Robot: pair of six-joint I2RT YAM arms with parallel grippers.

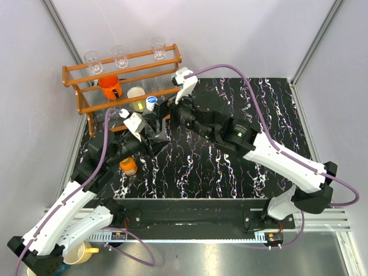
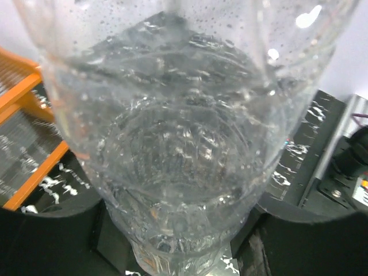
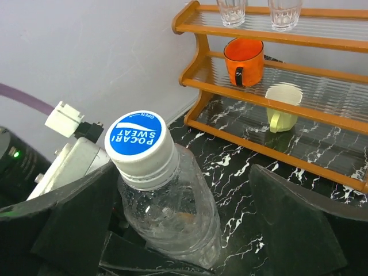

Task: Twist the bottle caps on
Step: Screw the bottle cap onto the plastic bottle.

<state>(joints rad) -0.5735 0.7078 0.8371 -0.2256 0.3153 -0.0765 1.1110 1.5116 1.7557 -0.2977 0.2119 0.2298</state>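
Ideally the open right gripper (image 3: pixel 184 195) should close squarely on the blue-topped white cap (image 3: pixel 138 141) while the left gripper (image 2: pixel 178 241) clamps the clear plastic bottle (image 2: pixel 184 115).

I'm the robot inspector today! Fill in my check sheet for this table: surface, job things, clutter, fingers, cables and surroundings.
Surface: black tabletop with white veins.
Job's things: clear bottle with the blue cap sitting on its neck; orange bottle stands beside the left arm, too small to tell if it is capped.
Clutter: wooden rack holding three glasses, an orange mug and a pale cup.
Fingers: left fingers closed on the clear bottle; right fingers open, one on each side of the bottle, not touching the cap.
Cables: purple cables loop along both arms.
Surroundings: white walls; a yellow mug below the front edge.
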